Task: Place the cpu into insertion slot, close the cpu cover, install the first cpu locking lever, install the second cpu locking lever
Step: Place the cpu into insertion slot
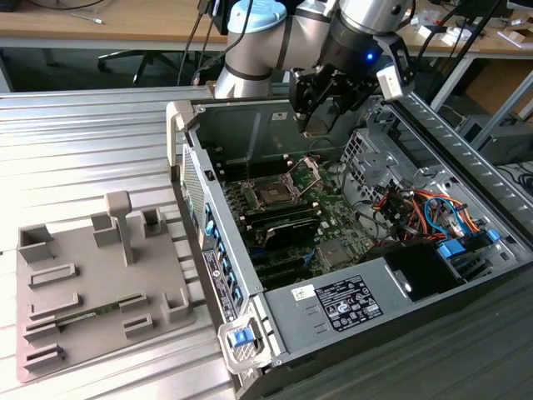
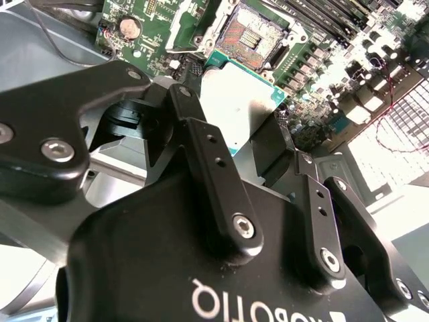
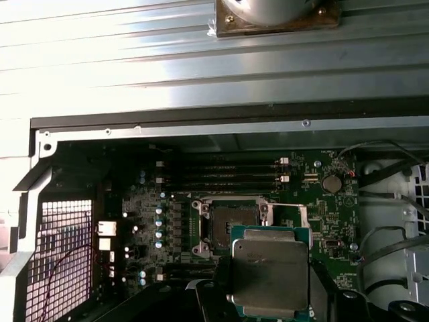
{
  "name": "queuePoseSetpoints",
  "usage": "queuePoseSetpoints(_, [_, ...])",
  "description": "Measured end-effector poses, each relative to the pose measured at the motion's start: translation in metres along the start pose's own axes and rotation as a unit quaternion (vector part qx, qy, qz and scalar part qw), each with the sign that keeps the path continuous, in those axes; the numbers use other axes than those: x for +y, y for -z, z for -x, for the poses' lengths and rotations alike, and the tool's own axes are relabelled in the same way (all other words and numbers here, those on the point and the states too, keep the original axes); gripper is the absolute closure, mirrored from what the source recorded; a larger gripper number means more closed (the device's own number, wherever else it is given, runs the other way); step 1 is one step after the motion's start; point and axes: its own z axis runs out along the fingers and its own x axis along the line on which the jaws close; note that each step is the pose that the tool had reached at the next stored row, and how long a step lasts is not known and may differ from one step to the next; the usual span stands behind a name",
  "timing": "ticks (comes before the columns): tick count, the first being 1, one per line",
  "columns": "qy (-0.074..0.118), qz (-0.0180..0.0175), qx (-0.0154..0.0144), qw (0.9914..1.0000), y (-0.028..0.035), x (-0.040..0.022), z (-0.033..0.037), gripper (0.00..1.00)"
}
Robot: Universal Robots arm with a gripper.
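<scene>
Held: cpu point(image 3: 271, 272), pinched by its edges in the gripper point(image 3: 271, 295), flat face up. Target: insertion slot point(image 3: 233, 225), which we find bare, below and just ahead of the fingertips, apart from the chip (cpu cover point(image 1: 308, 172) stands raised beside it).

One arm point(image 1: 258, 42), one tool point(image 1: 321, 117) with two fingers point(image 2: 208, 154), and one cpu point(image 3: 271, 272) clamped between them. One open computer case point(image 1: 250, 117); inside, one green board point(image 1: 333, 225), one socket point(image 3: 233, 225), one raised cover point(image 1: 306, 173), several long memory slots point(image 3: 221, 176), one round coin battery point(image 3: 330, 183), one labelled power supply point(image 1: 350, 300). One grey tray point(image 1: 83, 258) on the tabletop point(image 1: 83, 142), at the exterior view's left.
</scene>
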Motion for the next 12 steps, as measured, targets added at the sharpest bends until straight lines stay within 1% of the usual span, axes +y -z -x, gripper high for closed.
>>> queuePoseSetpoints(12, [0.0, 0.0, 0.0, 1.0, -0.0023, -0.0002, 0.0001, 0.46])
